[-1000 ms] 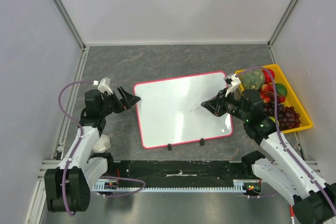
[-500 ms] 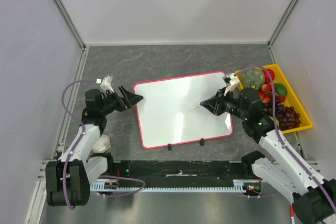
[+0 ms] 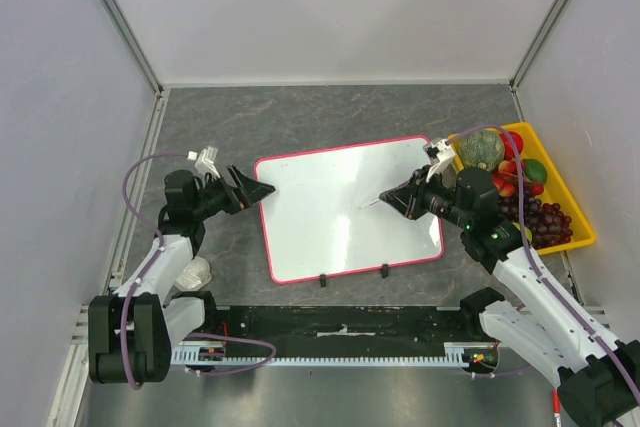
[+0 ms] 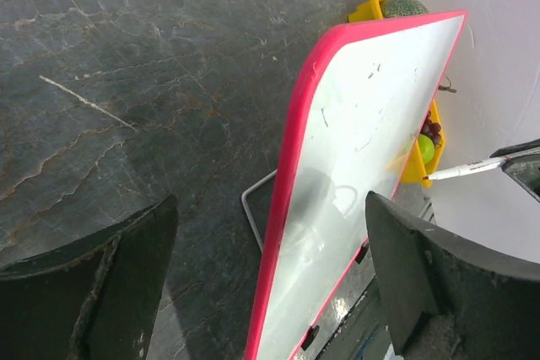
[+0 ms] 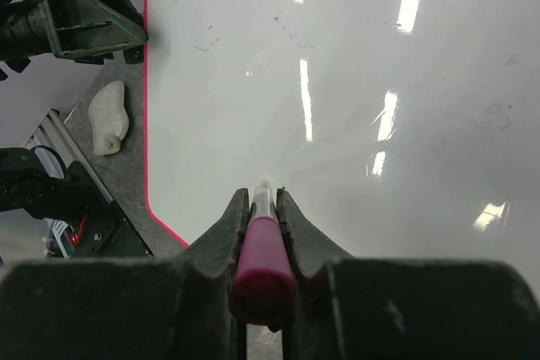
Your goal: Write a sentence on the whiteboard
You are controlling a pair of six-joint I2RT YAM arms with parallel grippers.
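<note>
Evidently we've an unwritten whiteboard: right end effector pinches the marker, left end effector gapes empty.

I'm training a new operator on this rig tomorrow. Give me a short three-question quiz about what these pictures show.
1. True or false: the whiteboard bears a full line of purple writing.
2. What does the right gripper hold? A) a marker B) a grape C) nothing
3. Fill in: the left gripper, near the board's left edge, has its jaws ____.

Key: 1 false, only faint smudges show. 2 A. 3 open.
</note>
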